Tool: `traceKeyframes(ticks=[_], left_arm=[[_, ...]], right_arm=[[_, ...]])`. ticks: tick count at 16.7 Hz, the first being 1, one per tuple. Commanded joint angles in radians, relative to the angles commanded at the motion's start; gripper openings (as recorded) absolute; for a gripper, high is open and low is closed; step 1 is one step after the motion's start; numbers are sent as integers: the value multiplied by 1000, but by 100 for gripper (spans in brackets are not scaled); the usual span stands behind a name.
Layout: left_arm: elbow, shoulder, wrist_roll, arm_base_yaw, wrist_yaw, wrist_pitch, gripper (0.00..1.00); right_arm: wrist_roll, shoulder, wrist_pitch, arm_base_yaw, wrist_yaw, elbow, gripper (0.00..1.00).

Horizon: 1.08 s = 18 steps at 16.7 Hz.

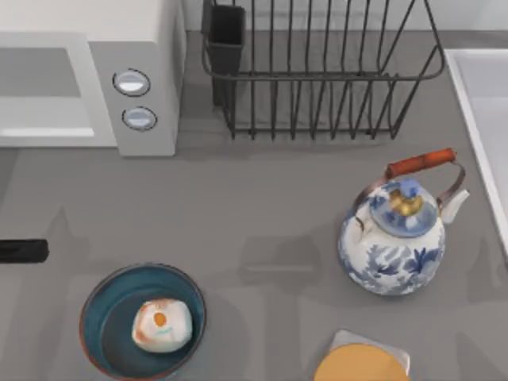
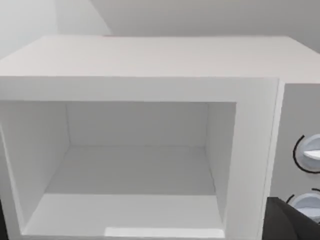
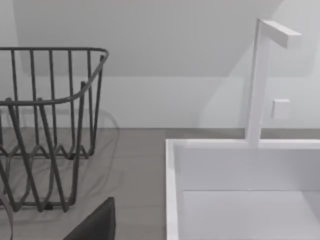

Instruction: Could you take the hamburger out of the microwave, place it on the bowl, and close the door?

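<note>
One grey table (sink rightward)

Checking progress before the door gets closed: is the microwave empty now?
Empty. The left wrist view shows the microwave cavity bare, and the hamburger sits in the bowl.

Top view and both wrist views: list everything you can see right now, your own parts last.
microwave: one, grey-white, back left, cavity open
hamburger: one, cream and orange, inside the bowl
bowl: one, teal, front left
dish rack: one, black wire, back centre
kettle: one, blue and white, right of centre
disc: one, orange, on a grey square, front edge
sink: one, white, right edge
left arm: one, black, left edge
</note>
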Motion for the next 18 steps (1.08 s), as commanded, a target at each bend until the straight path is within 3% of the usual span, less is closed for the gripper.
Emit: traceKeyframes(ticks=[5,8,12,18], left_arm=[[2,2,2,3,3,2,0],[67,66,46,67,63,-52,0],[299,285,191,291,243,-220,0],[852,762,494,752,560,-578,0]], right_arm=[[0,0,0,0,0,0,100],[0,0,0,0,0,0,100],[0,0,0,0,0,0,100],[0,0,0,0,0,0,100]])
